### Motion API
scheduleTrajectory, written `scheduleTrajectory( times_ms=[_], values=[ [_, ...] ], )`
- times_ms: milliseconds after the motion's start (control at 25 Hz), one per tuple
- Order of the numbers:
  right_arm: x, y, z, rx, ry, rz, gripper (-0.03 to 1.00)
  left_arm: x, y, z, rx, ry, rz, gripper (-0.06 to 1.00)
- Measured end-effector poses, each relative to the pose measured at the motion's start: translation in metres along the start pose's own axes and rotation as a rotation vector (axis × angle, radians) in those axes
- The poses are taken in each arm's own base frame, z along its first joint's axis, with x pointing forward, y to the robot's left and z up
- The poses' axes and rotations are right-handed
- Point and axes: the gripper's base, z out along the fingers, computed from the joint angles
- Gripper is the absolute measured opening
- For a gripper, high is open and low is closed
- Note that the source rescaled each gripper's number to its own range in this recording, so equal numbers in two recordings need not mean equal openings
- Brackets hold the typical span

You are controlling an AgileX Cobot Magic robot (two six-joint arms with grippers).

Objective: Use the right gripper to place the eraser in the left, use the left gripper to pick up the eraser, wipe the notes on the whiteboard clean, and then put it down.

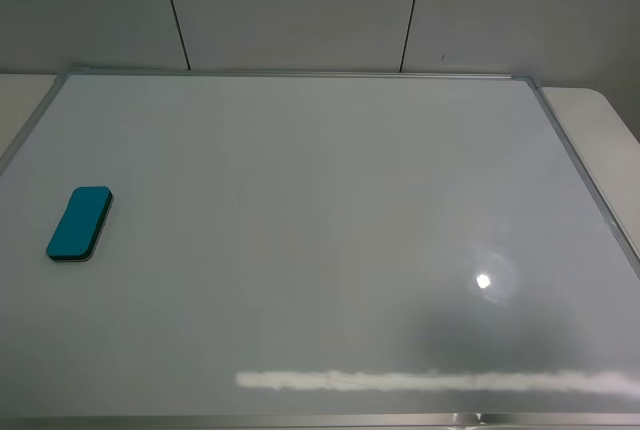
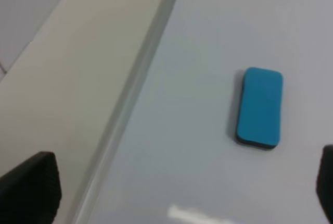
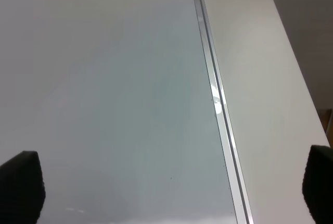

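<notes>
The teal eraser [image 1: 79, 223] lies flat on the left part of the whiteboard [image 1: 320, 250]. It also shows in the left wrist view [image 2: 259, 107]. No marker notes show on the board in any view. Neither arm appears in the exterior high view. My left gripper [image 2: 182, 187] is open and empty, raised over the board's left frame, apart from the eraser. My right gripper [image 3: 169, 182] is open and empty, above the board's right frame [image 3: 216, 104].
The whiteboard's silver frame [image 1: 585, 165] runs along a white table [image 1: 600, 115] on the right; the table also shows beside the left frame [image 2: 73, 78]. A grey panelled wall [image 1: 300, 10] stands behind. A light glare [image 1: 484, 281] sits on the board.
</notes>
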Motion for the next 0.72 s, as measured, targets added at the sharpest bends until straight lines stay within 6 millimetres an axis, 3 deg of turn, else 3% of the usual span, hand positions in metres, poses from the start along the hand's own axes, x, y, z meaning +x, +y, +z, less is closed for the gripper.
scheduleTrajectory(
  times_ms=[720],
  values=[
    [0.0000,0.0000,0.0000,0.000,0.000,0.000,1.00,-0.0001,0.0001,0.0000,0.001,0.000,0.003,1.00]
  ],
)
